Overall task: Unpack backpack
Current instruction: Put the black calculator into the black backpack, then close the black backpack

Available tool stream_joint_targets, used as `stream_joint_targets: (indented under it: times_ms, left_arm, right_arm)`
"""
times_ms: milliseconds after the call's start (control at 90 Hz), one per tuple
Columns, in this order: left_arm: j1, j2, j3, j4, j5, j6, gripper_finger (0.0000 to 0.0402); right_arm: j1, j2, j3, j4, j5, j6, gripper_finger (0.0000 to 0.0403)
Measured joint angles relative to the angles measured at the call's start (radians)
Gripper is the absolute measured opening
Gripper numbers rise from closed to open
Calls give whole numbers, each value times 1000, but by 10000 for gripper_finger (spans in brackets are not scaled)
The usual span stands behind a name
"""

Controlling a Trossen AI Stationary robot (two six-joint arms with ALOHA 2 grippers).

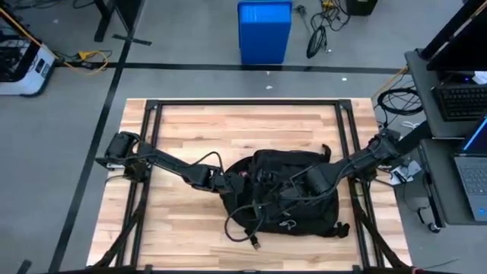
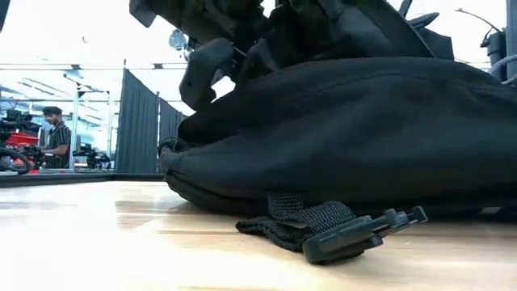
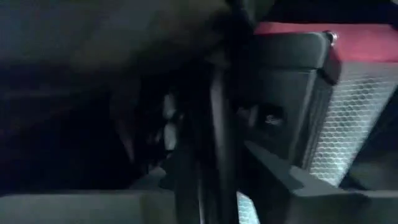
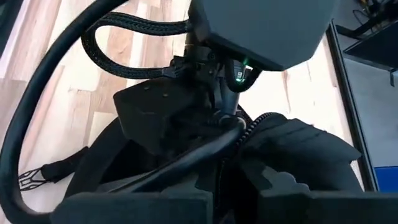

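The black backpack [image 1: 300, 202] lies flat on the middle of the wooden table. A strap with a buckle [image 2: 339, 230] trails from it onto the wood. My left gripper [image 1: 242, 180] is at the backpack's left end and reaches into its opening. The left wrist view shows a dark inside and a red-and-grey thing with a mesh face [image 3: 323, 93]. My right gripper [image 1: 283, 188] is above the backpack's middle, shut on its black fabric beside the zipper edge [image 4: 249, 130]. A black cable [image 1: 242, 228] loops over the backpack's near left part. My right gripper [image 4: 230, 205] pinches the backpack's black fabric between its two fingers, next to the zipper-lined edge of the opening [image 4: 244, 146]. It comes from above and from the table's right. Its own fingers hide the exact spot and the number of layers. The backpack's body stays on the table.
A black metal frame [image 1: 152, 114] borders the tabletop. Bare wood lies to the far side [image 1: 243, 129] and at the near left [image 1: 167, 228]. Both arms reach over the backpack from opposite sides. Beyond the table stand a blue bin [image 1: 264, 30] and a desk with a laptop [image 1: 472, 167].
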Motion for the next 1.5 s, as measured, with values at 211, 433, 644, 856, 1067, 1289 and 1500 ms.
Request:
stream_joint_targets:
  times_ms: [211,433,644,856,1067,1289,1500]
  left_arm:
    - [-43,-38,-1,-36,-262,18,201]
    - [-118,-159,-3,-156,-408,45,216]
    - [-137,-280,-2,-329,-568,-68,216]
    - [-48,-337,-15,-385,-556,-209,216]
    - [38,-321,-16,-239,-167,-238,216]
    - [116,-313,-16,-186,-124,-237,216]
    - [117,-313,-16,-177,114,-238,216]
  right_arm:
    - [0,0,2,4,10,6,4]
    - [0,0,4,2,10,10,4]
    - [0,0,4,-6,10,4,4]
    - [2,0,4,-1,10,-9,4]
    - [2,0,3,21,-17,-82,4]
    - [0,0,3,11,-63,-99,4]
    - [3,-2,3,-11,-95,-104,4]
